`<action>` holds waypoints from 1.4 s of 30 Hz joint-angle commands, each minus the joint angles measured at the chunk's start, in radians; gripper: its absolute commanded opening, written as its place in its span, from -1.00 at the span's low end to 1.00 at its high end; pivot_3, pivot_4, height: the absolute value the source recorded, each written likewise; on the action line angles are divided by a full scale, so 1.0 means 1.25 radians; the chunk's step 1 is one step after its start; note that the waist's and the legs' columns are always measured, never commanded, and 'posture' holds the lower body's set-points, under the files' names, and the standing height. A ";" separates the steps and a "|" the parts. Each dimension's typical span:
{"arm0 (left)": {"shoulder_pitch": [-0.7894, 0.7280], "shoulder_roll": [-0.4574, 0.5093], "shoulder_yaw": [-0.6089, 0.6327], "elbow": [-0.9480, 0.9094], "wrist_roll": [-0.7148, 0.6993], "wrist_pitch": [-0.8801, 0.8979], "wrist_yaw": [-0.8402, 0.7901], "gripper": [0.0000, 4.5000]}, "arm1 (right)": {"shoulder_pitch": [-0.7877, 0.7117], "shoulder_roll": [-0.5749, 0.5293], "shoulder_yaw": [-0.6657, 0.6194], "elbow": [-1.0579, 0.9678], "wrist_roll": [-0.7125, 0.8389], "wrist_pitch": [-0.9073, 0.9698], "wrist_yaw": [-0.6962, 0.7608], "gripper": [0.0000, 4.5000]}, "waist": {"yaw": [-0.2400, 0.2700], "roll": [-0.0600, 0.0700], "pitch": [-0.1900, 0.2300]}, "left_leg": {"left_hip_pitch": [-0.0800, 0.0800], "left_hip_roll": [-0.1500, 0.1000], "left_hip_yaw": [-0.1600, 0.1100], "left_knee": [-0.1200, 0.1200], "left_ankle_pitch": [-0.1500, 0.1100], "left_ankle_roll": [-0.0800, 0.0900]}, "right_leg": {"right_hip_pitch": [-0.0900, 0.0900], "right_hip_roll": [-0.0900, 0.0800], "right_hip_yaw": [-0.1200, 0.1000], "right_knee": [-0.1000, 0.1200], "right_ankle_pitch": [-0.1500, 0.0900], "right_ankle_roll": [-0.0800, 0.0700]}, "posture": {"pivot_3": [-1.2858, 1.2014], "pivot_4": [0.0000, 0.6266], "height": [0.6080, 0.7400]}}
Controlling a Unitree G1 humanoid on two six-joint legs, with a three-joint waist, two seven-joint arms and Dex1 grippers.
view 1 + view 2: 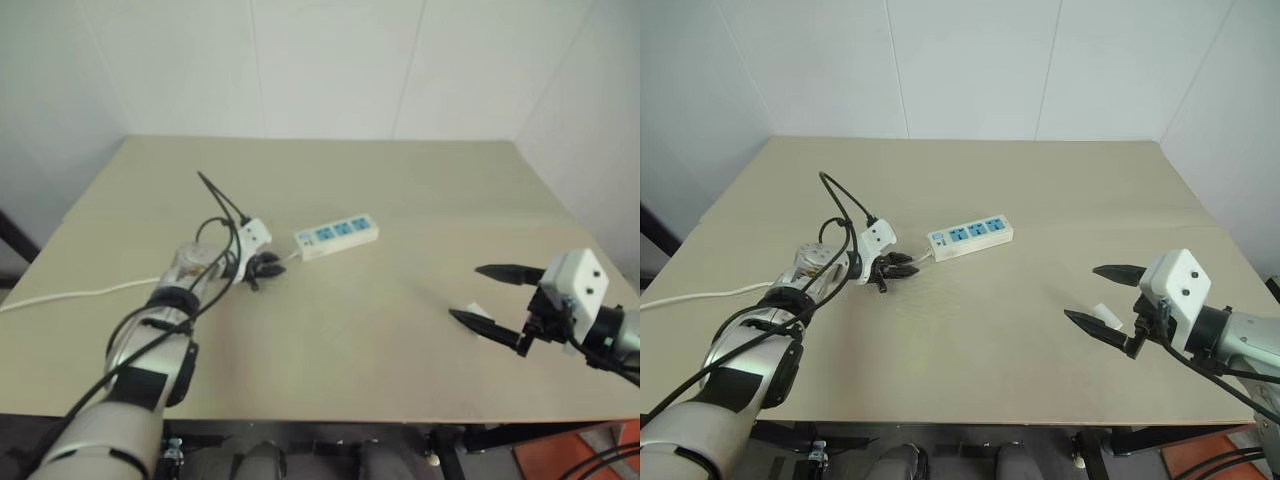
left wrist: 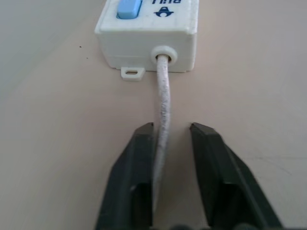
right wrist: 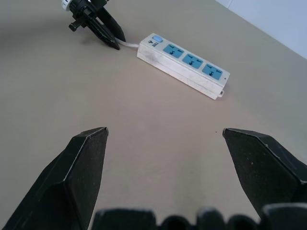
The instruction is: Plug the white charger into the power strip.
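The left gripper (image 2: 169,143) sits low over the table (image 1: 970,330) just behind the switch end of the power strip (image 1: 970,237). Its two black fingers (image 2: 136,163) stand close together with the strip's thin white cord (image 2: 163,100) running between them. The cord lies against one finger, and a small gap remains on the other side, so they are nearly closed around the cord rather than visibly pinching it. The strip lies flat just beyond the fingertips, its blue switch nearest them and its three blue socket faces running away toward the table's middle.

The right gripper (image 1: 1103,298) hovers above the table's near right part, its fingers (image 3: 81,163) spread wide with nothing between them. The white charger (image 1: 1102,313) lies on the table close by its fingertips, partly hidden by the lower finger, well apart from the strip.
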 commanded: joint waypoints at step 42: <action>0.505 -0.030 0.045 -0.764 -0.267 0.060 -0.161 0.98 | -0.018 -0.012 -0.005 -0.021 0.036 0.012 0.009 1.00 | 0.005 0.001 -0.001 | -0.001 0.002 0.001 0.000 -0.002 0.002 | 0.000 0.000 0.000 -0.002 0.003 -0.006 | 0.03 -0.52 1.00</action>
